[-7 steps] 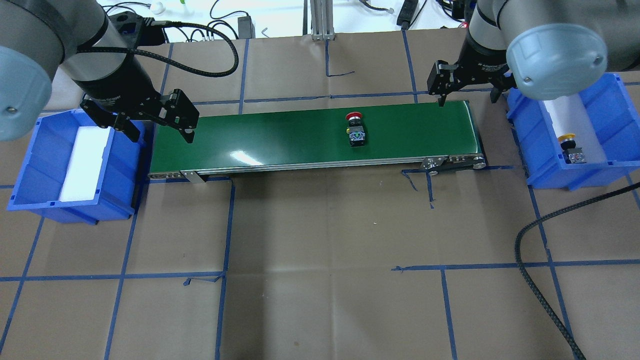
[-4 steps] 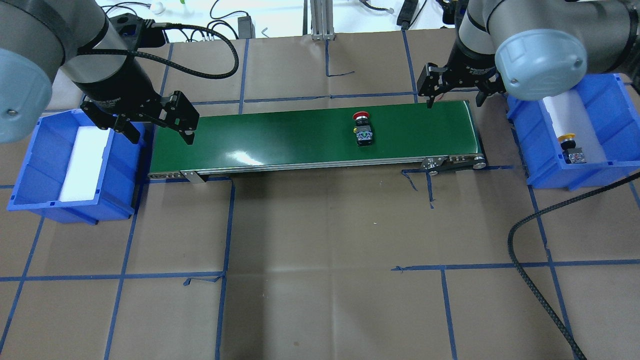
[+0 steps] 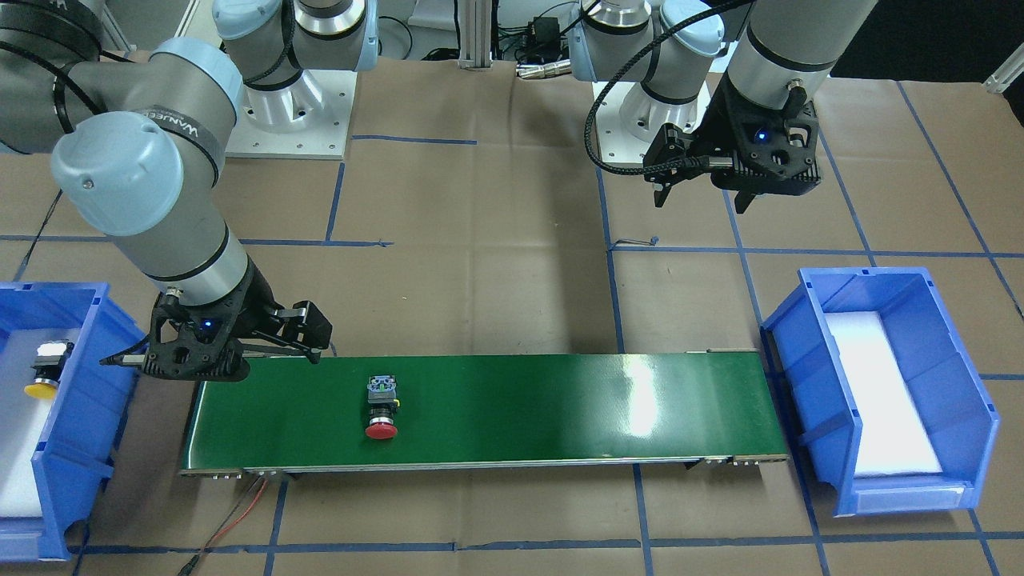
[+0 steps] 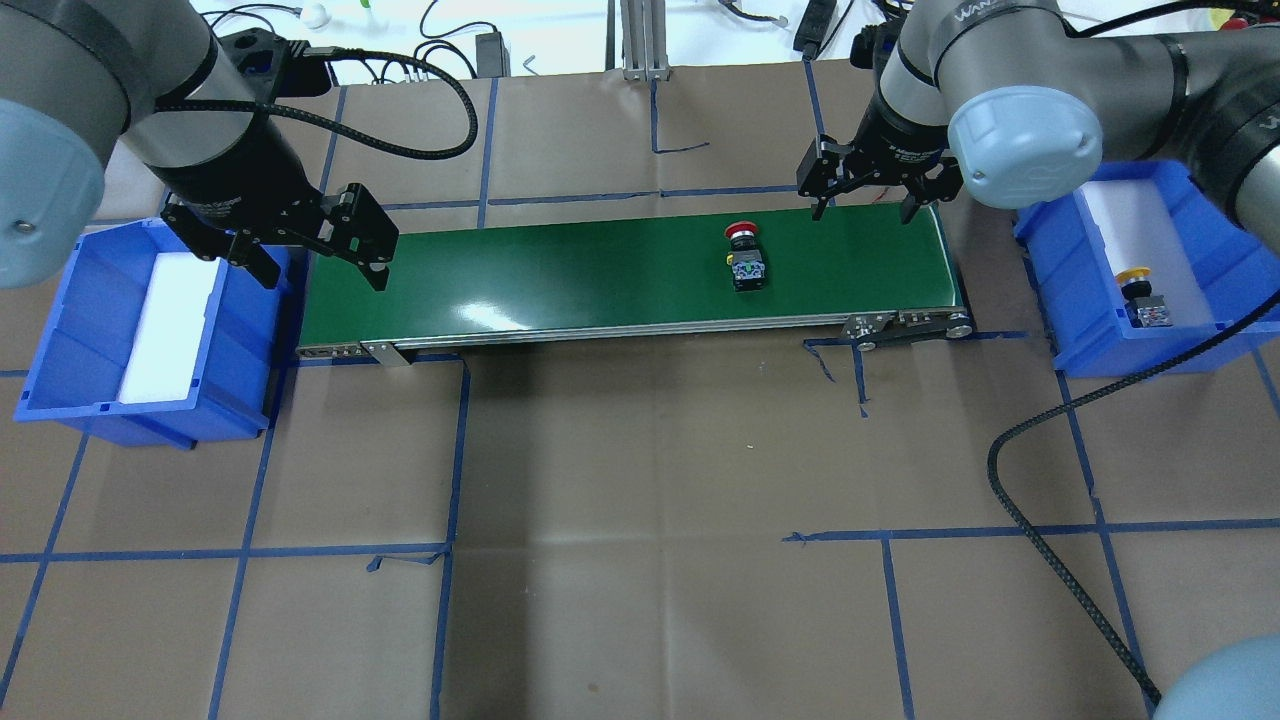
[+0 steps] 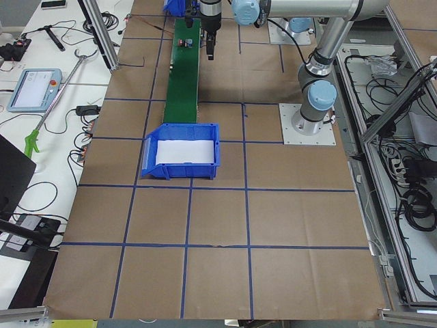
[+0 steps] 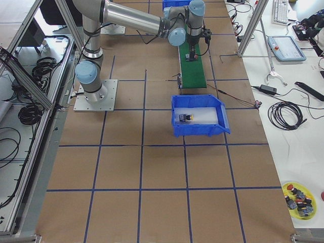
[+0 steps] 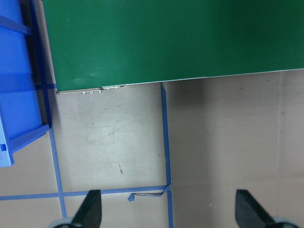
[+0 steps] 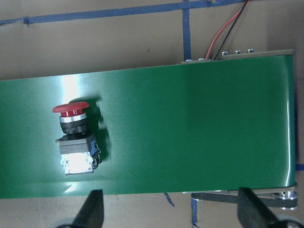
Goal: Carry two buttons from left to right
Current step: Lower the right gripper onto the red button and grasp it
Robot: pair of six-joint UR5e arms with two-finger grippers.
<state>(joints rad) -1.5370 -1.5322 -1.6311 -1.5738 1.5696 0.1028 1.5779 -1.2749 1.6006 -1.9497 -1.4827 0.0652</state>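
We log a left blue bin (image 4: 235,350), foam-lined. Left gripper (image 4: 322,268): fingers spread, holding nothing, high over the bare table beside the belt, near its left end. Green conveyor belt (image 4: 560,270). Red-capped button (image 4: 746,262): lying on its side on the belt, right of centre. Right gripper (image 4: 863,212): fingers apart, holding nothing, above the belt's far edge near its right end. Right blue bin (image 4: 1060,290): we find the yellow-capped button (image 4: 1140,295) lying on its foam.

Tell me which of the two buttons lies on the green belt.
The red-capped button, lying on its side on the green belt; the yellow-capped button sits inside the blue bin on the robot's right.
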